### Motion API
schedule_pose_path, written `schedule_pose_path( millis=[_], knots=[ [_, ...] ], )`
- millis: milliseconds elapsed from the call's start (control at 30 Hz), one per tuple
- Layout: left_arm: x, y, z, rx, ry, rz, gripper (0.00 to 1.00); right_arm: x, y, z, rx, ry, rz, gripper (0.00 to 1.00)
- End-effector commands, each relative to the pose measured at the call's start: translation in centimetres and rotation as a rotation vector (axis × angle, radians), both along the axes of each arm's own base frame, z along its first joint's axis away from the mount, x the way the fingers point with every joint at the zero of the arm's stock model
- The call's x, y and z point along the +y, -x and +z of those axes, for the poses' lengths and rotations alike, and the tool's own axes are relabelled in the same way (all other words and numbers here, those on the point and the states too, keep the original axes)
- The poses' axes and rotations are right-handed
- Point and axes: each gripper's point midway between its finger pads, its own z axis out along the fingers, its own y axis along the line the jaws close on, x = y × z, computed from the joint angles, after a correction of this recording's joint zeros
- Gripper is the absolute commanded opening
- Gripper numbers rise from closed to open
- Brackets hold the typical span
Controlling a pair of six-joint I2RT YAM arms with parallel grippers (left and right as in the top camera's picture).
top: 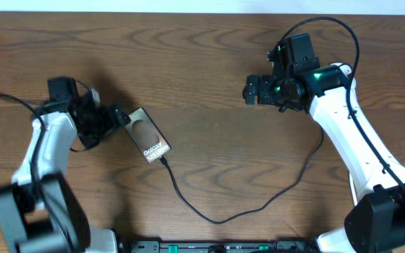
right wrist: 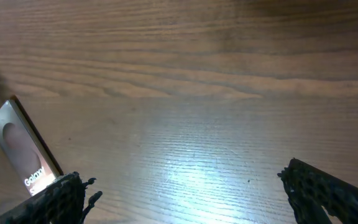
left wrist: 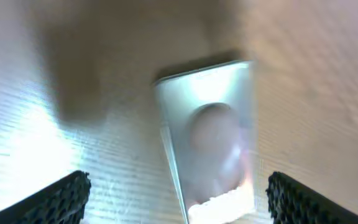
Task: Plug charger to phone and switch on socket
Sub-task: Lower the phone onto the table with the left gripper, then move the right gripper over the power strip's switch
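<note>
The bronze phone [top: 148, 135] with white Galaxy lettering lies flat on the wooden table, left of centre. The thin black charger [top: 216, 219] runs from the phone's lower right end, where its tip meets the phone, in a loop across the table to behind the right arm. My left gripper [top: 123, 117] is open at the phone's upper left end. In the left wrist view the phone [left wrist: 210, 137] lies between and ahead of the spread fingers [left wrist: 61, 199]. My right gripper [top: 247, 90] hangs open over bare wood at the upper right, holding nothing. The socket is out of view.
In the right wrist view the phone [right wrist: 20, 149] shows at the far left, beside the left finger [right wrist: 48, 199]. A black frame [top: 209, 246] runs along the table's near edge. Both arm bases stand at the front corners.
</note>
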Motion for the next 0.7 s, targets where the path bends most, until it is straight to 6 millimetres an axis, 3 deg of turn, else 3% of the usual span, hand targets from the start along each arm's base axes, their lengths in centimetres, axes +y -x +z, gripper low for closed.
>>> schedule_pose_path(
  millis=[0,100,200,367,433,533,600,633,667],
  knots=[
    [-1.1,-0.7,8.4,-0.235,-0.283,-0.285,0.91,0.3,0.0,0.1,-0.008,0.009,0.023,0.99],
    [-3.4,0.2,12.7,-0.368,-0.366,-0.338,0.91,0.3,0.1,0.0,-0.003,0.01,0.023,0.99],
    [-5.0,1.2,15.4,-0.462,-0.373,-0.373,0.91,0.1,0.7,-0.3,0.025,0.018,0.023,0.99],
    [-5.2,1.7,16.5,-0.499,-0.378,-0.37,0.92,0.8,1.2,0.3,0.048,-0.038,0.045,0.99],
    [-5.1,1.6,16.3,-0.492,-0.378,-0.37,0.92,0.8,0.9,2.7,0.028,-0.081,0.083,0.99],
    [-5.1,1.5,16.1,-0.487,-0.377,-0.371,0.92,-1.8,0.1,7.1,-0.018,-0.069,0.059,0.99],
    [-5.1,1.5,16.1,-0.486,-0.377,-0.371,0.92,-7.1,-0.5,12.6,-0.097,-0.045,-0.017,0.99],
    [-5.1,1.5,16.1,-0.486,-0.376,-0.372,0.92,-10.0,-0.6,14.3,-0.128,-0.026,-0.066,0.99],
    [-5.1,1.5,16.1,-0.485,-0.376,-0.372,0.92,-11.4,-0.6,14.8,-0.139,-0.016,-0.095,0.99]
  ],
)
